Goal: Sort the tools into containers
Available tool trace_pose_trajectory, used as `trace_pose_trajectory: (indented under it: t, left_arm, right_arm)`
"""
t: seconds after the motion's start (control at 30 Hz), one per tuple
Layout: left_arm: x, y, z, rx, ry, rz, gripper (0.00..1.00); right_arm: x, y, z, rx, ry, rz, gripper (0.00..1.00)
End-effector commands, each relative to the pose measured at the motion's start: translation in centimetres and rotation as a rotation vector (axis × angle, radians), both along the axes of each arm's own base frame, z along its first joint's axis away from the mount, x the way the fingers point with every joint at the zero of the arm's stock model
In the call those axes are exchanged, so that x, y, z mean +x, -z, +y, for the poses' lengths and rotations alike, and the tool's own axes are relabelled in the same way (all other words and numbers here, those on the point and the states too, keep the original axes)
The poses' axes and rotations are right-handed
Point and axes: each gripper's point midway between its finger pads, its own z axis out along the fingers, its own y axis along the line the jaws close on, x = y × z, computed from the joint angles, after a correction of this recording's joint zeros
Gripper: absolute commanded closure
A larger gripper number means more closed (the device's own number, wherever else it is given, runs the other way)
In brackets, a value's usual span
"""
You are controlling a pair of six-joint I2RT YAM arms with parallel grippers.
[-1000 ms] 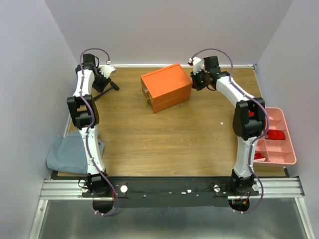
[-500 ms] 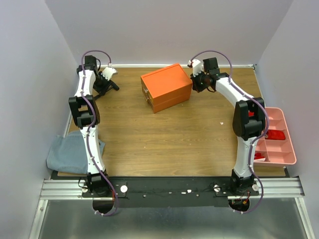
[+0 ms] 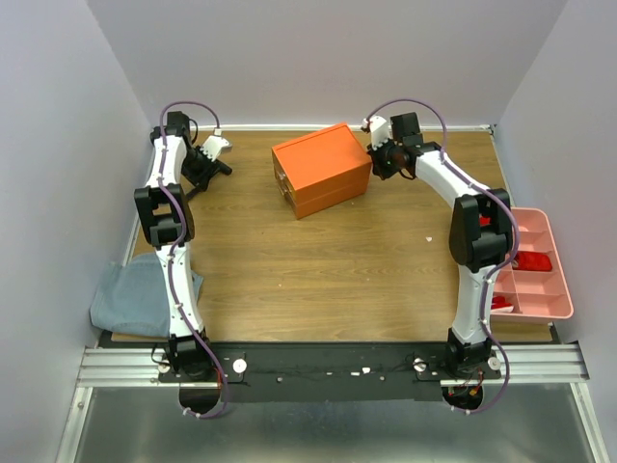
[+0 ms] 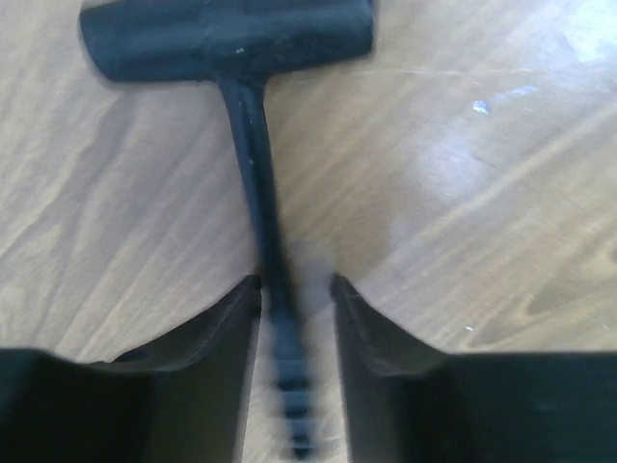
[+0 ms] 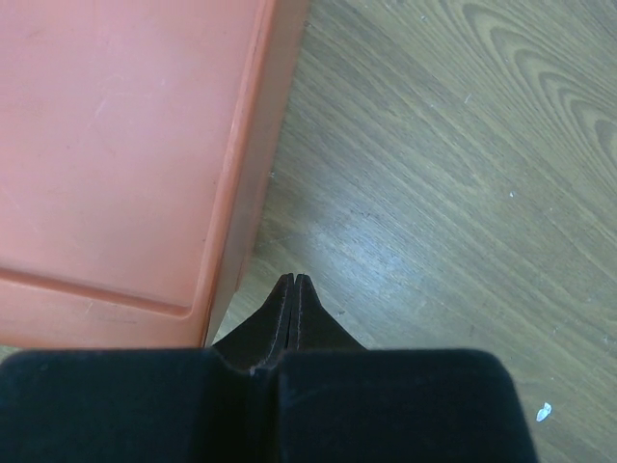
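A black T-handle tool lies flat on the wooden table at the far left, its crossbar away from the wrist. My left gripper is low over it and open. The tool's shaft runs between the two fingers, with a small gap on the right side. In the top view the left gripper hides most of the tool. The orange box stands at the back centre. My right gripper is shut and empty, just off the box's right side wall. The pink tray sits at the right edge with red-handled tools in it.
A grey-blue cloth lies at the near left beside the left arm. The back wall is close behind both grippers, and the left wall is near the left gripper. Bare wood lies between the arms.
My left gripper has come down over the black T-handle tool and shifted slightly right, covering it in the top view. The right gripper has barely moved.
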Motion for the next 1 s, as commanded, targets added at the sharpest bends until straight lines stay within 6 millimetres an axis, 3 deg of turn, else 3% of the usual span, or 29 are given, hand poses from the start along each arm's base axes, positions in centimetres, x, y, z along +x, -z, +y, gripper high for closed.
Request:
trace_pose_trajectory:
  t: [0.0, 0.07, 0.23, 0.33, 0.43, 0.47, 0.5, 0.53, 0.57, 0.67, 0.7, 0.73, 0.77, 0.8, 0.9, 0.97]
  left_arm:
    - [-3.4, 3.2, -1.1, -0.05, 0.061, 0.159, 0.62]
    - [-3.5, 3.3, -0.7, -0.024, 0.089, 0.157, 0.82]
    - [-2.8, 3.3, 0.0, 0.014, 0.03, 0.127, 0.93]
    - [-1.8, 1.1, -0.6, -0.023, -0.025, 0.069, 0.99]
    - [0.1, -4.5, -2.9, -0.126, -0.067, -0.07, 1.0]
    - [1.0, -8.2, -3.7, -0.145, -0.059, -0.167, 1.0]
    - [1.3, -10.0, -5.3, -0.17, -0.039, -0.207, 1.0]
    - [1.3, -11.5, -6.8, -0.214, -0.031, -0.235, 1.0]
    - [1.7, -14.8, -7.9, -0.227, -0.008, -0.318, 1.0]
    - [1.3, -19.9, -12.7, -0.261, 0.088, -0.422, 1.0]
    - [1.1, -21.0, -13.6, -0.267, 0.107, -0.445, 1.0]
    - [0.7, -22.3, -16.4, -0.281, 0.155, -0.467, 1.0]
    - [0.5, -23.9, -17.5, -0.296, 0.165, -0.498, 1.0]
    - [0.3, -24.9, -18.5, -0.306, 0.171, -0.516, 1.0]
    - [-0.5, -28.0, -22.0, -0.368, 0.195, -0.572, 1.0]
    - [-0.8, -29.5, -24.0, -0.409, 0.213, -0.602, 1.0]
  right_arm:
    - [-1.3, -1.1, 2.5, 0.006, -0.074, -0.016, 0.99]
    - [-1.3, -1.1, 2.5, 0.002, -0.076, -0.018, 0.99]
    - [-1.3, -1.2, 2.6, 0.002, -0.077, -0.023, 0.99]
    - [-1.3, -1.5, 2.7, 0.001, -0.078, -0.03, 0.99]
    - [-1.2, -1.7, 2.4, -0.013, -0.07, -0.042, 0.99]
    - [-1.2, -1.5, 2.2, -0.022, -0.067, -0.042, 0.99]
    - [-1.1, -1.5, 2.0, -0.035, -0.062, -0.049, 0.99]
    - [-0.7, -1.3, 0.9, -0.088, -0.036, -0.066, 0.99]
    - [0.0, -1.7, 0.2, -0.118, -0.006, -0.1, 0.99]
    - [1.2, -2.3, -2.9, -0.225, 0.1, -0.166, 0.99]
    - [1.3, -2.4, -3.9, -0.241, 0.122, -0.174, 0.93]
    - [1.4, -2.8, -4.6, -0.254, 0.146, -0.185, 0.82]
    - [1.4, -3.1, -5.2, -0.257, 0.157, -0.189, 0.64]
    - [1.4, -3.7, -5.8, -0.258, 0.168, -0.195, 0.37]
    - [1.2, -4.5, -7.0, -0.263, 0.2, -0.202, 0.19]
    - [0.9, -4.7, -7.3, -0.251, 0.218, -0.199, 0.13]
